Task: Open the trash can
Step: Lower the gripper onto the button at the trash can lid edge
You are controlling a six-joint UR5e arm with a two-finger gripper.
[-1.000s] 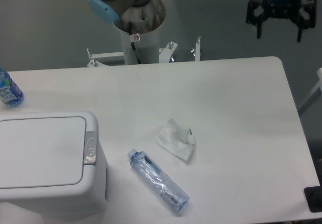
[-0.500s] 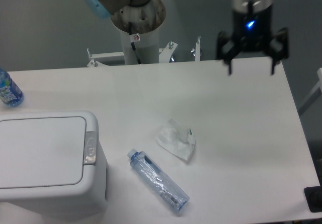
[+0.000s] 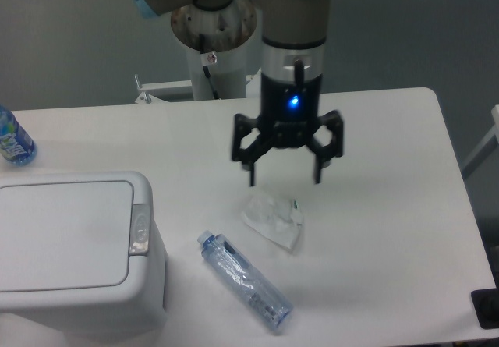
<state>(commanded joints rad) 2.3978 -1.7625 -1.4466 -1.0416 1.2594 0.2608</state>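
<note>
Spread wide and gripping nothing, the gripper hangs over the middle of the table, its two dark fingers pointing down and well apart from each other. A blue light glows on the black body above them. Its fingertips sit just above the crumpled white wrapper in this view; whether they are close to it in height or well above the tabletop cannot be told from a single camera.

On the white table, the trash can fills the near left corner, light grey, with its flat lid down and the small grey latch on the rim edge that faces the gripper. An empty clear plastic bottle lies on its side just right of the bin, its cap end toward the bin, slanting toward the near edge. The wrapper lies between that bottle and the gripper. A second bottle with a blue label stands at the far left edge, partly cut off by the frame.

Behind the table rises the arm's pale mounting column against a plain grey wall. Bare tabletop stretches to the right of the gripper out to the rounded right corner, and also between the gripper and the bin's latch.
</note>
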